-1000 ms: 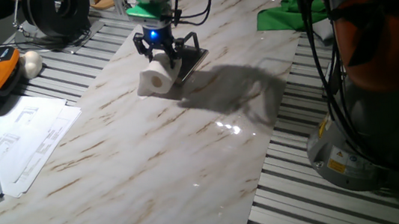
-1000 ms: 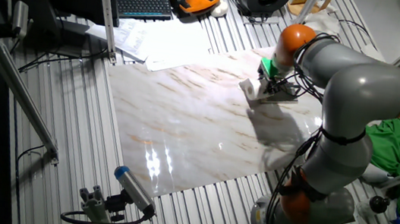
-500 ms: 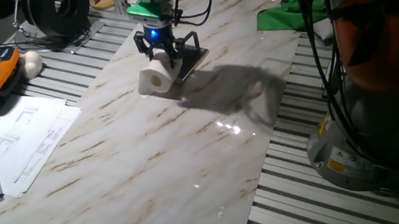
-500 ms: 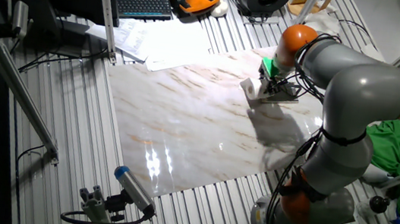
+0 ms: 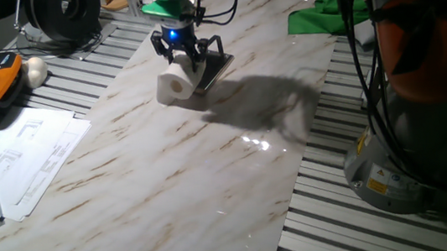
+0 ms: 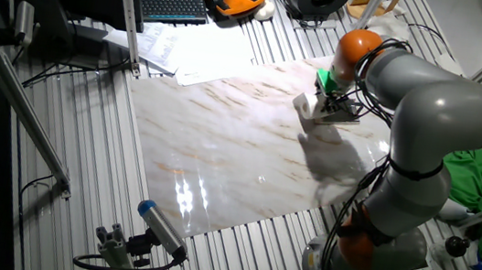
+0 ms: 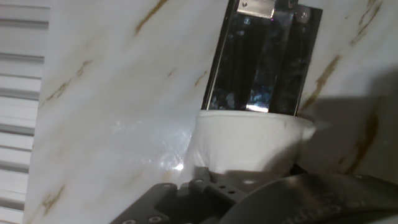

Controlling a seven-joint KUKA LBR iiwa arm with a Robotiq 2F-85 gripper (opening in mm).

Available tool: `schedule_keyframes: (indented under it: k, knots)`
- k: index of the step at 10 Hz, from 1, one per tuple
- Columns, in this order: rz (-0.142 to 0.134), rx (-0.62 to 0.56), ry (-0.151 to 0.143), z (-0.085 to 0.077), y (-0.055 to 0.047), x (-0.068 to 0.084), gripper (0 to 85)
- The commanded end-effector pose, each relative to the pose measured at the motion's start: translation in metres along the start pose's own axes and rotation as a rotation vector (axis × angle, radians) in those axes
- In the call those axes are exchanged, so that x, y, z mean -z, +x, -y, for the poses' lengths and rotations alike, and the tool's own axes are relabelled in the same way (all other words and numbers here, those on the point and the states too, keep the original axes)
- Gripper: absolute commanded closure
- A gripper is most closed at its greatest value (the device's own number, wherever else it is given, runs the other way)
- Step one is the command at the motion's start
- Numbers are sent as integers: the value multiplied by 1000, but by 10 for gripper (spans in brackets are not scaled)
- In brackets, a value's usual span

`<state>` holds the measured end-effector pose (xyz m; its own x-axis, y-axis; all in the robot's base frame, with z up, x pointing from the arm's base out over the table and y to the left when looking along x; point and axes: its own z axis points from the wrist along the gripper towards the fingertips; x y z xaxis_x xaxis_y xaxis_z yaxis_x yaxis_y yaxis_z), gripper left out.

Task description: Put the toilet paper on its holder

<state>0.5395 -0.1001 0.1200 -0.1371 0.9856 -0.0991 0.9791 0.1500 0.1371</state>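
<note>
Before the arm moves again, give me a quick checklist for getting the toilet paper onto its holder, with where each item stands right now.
1. Grip: gripper closed on the toilet paper. Ok.
2. Roll off the marble table: it looks slightly raised, contact underneath unclear. Cannot tell.
3. Holder located: its dark base lies just beyond the roll in the hand view. Ok.
4. Holder bar found: not distinguishable in any view. Cannot tell.
5. Roll core lined up with the bar: core faces sideways in one fixed view. Cannot tell.
6. Roll on the holder: not yet. Not ok.
</note>
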Motion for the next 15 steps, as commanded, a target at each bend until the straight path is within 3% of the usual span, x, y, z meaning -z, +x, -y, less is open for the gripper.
schedule_keyframes:
  k: [1, 3, 6, 11, 15]
  knots:
    - [1, 9, -3, 1, -4, 1, 850]
    - [5, 29, -12, 3, -14, 3, 850]
    - [33, 50, -32, 7, -25, 1, 850]
    - [20, 95, -47, 12, -54, 0, 850]
    - [1, 117, -58, 10, -60, -9, 850]
